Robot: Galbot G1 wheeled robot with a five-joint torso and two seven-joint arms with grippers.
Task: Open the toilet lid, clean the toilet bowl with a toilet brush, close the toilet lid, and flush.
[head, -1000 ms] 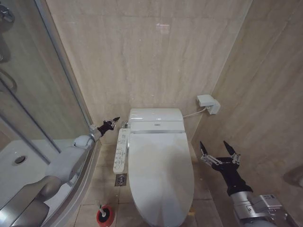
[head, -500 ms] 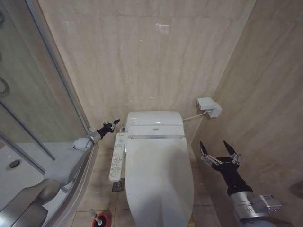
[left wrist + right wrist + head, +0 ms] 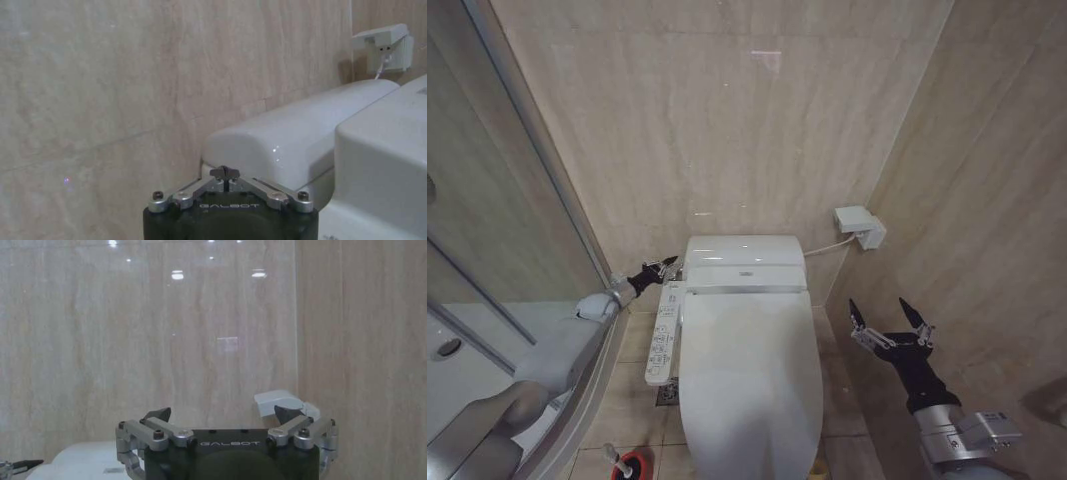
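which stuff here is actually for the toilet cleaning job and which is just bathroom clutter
For the job:
toilet lid, shut over the bowl
toilet brush, standing in its red holder on the floor
left gripper, shut, beside the tank
right gripper, open, right of the toilet

Just there:
side control panel
wall outlet box
shower enclosure

Beige tiled floor (image 3: 642, 345): bears white toilet (image 3: 747, 390), lid down; red brush holder (image 3: 632, 465); square drain (image 3: 667, 392).

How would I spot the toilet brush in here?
Start at the white toilet with its closed toilet lid. Look at the floor on its left, by the shower glass: the toilet brush stands in a red holder cup, the only red thing there.
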